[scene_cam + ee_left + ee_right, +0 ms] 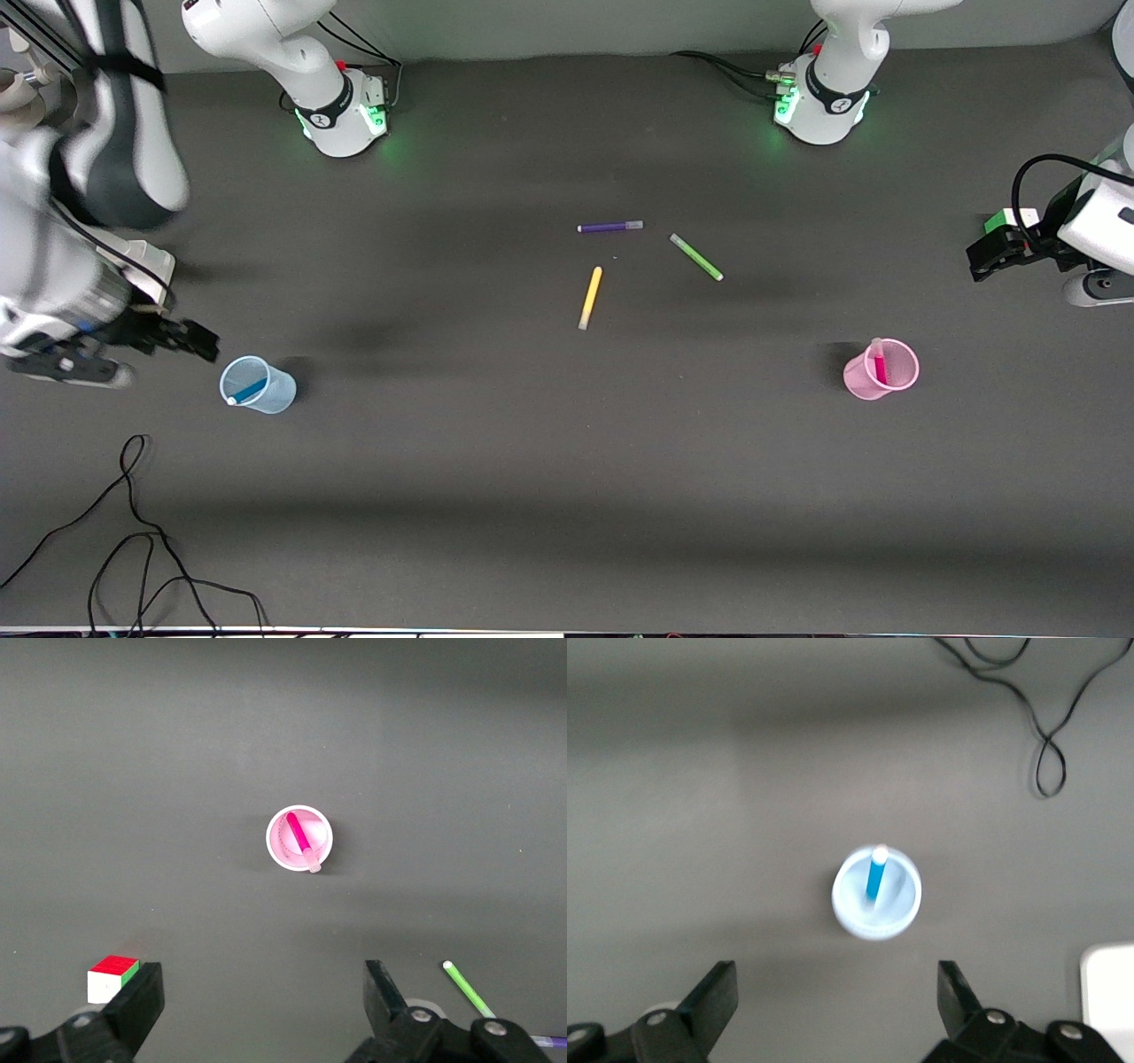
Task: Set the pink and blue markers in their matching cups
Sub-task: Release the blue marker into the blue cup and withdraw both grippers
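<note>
The pale blue cup (pixel 276 395) stands toward the right arm's end of the table with the blue marker (pixel 246 391) leaning inside it. The pale pink cup (pixel 855 379) stands toward the left arm's end with the pink marker (pixel 879 363) inside it. My right gripper (pixel 202 340) is open and empty, up beside the blue cup. My left gripper (pixel 980 258) is open and empty, apart from the pink cup. The left wrist view shows the pink cup (pixel 276 847) and pink marker (pixel 300 835) past my left gripper (pixel 264 992). The right wrist view shows the blue cup (pixel 902 905) and blue marker (pixel 875 875) past my right gripper (pixel 837 988).
A purple marker (pixel 609 227), a green marker (pixel 696 257) and a yellow marker (pixel 590 298) lie mid-table. A small coloured cube (pixel 113 977) sits by the left gripper. Black cables (pixel 133 532) lie at the near corner by the right arm's end.
</note>
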Tool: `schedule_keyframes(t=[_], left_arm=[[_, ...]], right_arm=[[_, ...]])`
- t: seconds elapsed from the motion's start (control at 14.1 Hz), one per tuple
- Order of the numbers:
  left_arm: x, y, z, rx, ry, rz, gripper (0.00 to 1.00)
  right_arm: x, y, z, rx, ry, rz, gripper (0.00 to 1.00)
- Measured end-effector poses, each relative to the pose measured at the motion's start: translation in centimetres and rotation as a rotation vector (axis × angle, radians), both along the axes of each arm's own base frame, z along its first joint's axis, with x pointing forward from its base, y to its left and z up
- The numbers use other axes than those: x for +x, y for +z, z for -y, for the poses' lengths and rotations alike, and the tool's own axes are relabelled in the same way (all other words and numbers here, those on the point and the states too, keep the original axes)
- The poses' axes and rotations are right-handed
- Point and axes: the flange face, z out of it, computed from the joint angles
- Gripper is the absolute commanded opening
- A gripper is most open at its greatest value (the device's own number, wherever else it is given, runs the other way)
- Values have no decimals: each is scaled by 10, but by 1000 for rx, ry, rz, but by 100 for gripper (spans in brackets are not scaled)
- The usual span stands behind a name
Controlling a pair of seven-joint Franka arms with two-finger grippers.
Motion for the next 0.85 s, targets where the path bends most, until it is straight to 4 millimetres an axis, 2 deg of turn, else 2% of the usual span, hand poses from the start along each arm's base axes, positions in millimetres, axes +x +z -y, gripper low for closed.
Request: schedule_keyframes(t=[0.14,0.21,0.35,0.57,0.85], left_arm=[[0,0,0,0,-4,-1,100],[0,0,0,0,-9,-1,100],[0,0,4,0,-17,-1,100],[0,0,8,0,-24,-1,100],[0,0,7,1,-24,-1,100]], right_arm=[[-18,50,-14,37,34,-21,100],[-29,68,-20,56,52,-25,100],[-48,93,-17,90,65,-29,100],[-57,101,-9,106,59,-32,100],[-52,87,-11,95,56,-57,100]])
